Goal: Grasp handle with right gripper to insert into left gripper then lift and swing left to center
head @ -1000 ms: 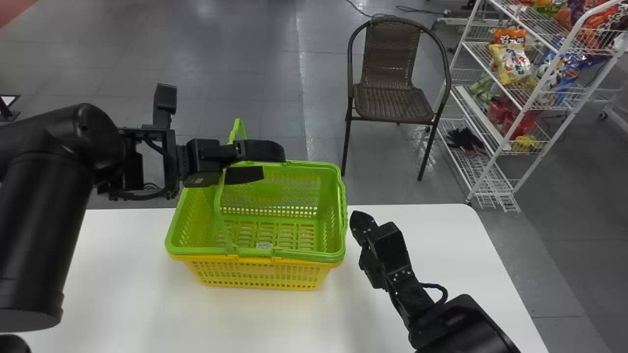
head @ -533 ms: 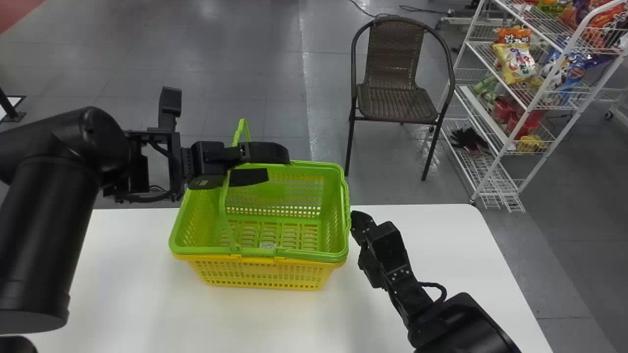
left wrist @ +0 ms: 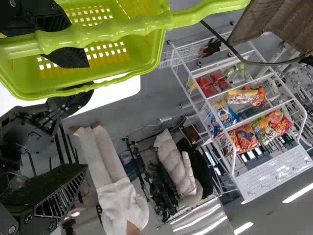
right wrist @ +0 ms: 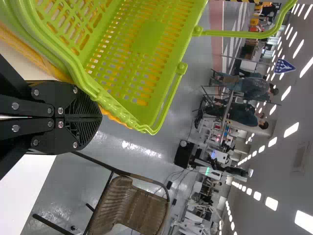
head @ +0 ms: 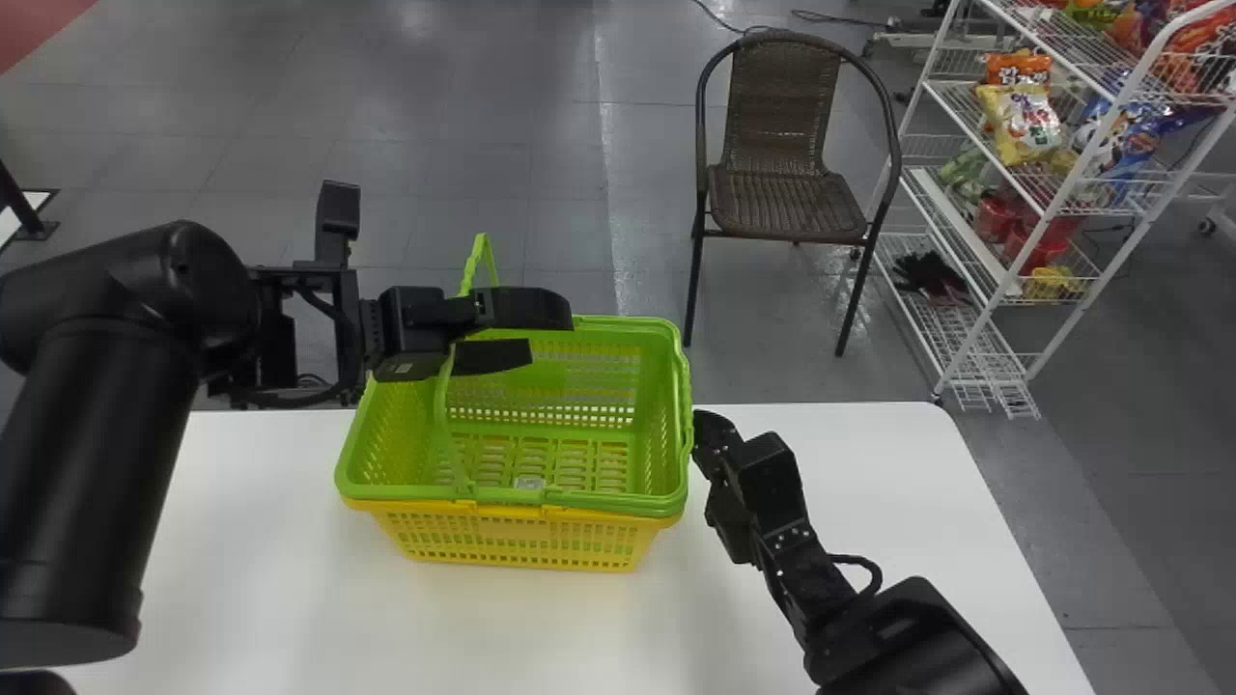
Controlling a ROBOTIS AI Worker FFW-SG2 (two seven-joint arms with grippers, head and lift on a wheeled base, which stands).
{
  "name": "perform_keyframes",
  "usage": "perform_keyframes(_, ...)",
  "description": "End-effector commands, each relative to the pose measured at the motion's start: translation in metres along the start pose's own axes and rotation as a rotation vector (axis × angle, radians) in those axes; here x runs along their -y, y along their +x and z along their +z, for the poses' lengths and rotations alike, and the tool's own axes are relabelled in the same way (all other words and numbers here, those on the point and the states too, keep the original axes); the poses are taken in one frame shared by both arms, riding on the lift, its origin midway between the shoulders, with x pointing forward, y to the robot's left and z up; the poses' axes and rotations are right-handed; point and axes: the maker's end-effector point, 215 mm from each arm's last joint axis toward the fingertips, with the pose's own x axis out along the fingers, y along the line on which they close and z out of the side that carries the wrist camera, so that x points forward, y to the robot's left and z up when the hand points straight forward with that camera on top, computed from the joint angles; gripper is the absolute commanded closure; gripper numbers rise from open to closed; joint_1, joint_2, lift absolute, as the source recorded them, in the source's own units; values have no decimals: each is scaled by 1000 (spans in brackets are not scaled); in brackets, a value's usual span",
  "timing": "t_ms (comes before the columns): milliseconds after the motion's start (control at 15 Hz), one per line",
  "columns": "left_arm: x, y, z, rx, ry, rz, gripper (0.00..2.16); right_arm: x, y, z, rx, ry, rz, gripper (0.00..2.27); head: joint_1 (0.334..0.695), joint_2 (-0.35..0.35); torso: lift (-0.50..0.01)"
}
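Find the green basket (head: 555, 376) nested in the yellow basket (head: 521, 542), upright on the white surface (head: 241, 550), with the raised handle (left wrist: 110, 30) up by the left claw (head: 550, 333) and the folded handle (head: 687, 386) lying along the right rim. On the left claw, see fingers wide apart, with that raised handle crossing close to one of them; cannot tell its true seating in the gap. On the right claw (right wrist: 100, 117), see fingers together, right by the folded handle, with nothing visible pinched between.

Watch mostly for a miss on the left: closing too early, with the bar off to one side, could knock the handle away or pinch just its edge. Likely then to slip or twist on lifting, from a weak, off-centre hold.

Beware of the right side too. Pushing in with closed fingers could shove both baskets across the surface or wedge under the rim instead of hooking the folded handle. Better to open and line up first, if meaning to take hold there. Lifting by just the raised handle could tip the green basket, and from snug nesting could drag the yellow basket up too, then drop it mid-swing
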Motion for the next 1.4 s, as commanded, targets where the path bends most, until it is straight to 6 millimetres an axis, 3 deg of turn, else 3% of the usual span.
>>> perform_keyframes(0, -1, 0, -1, 1, -3, 0, 76, 0, -3, 6, 8, 25, -2, 2125, 695, -75, 0)
perform_keyframes(600, -2, 2, -3, -5, 3, 9, 80, -18, -8, 47, 46, 52, 20, 2121, 695, -58, 0)
perform_keyframes(1333, -1, 5, -4, -6, 2, 9, 90, -72, -3, 93, 91, 89, 87, 2121, 695, -5, 0)
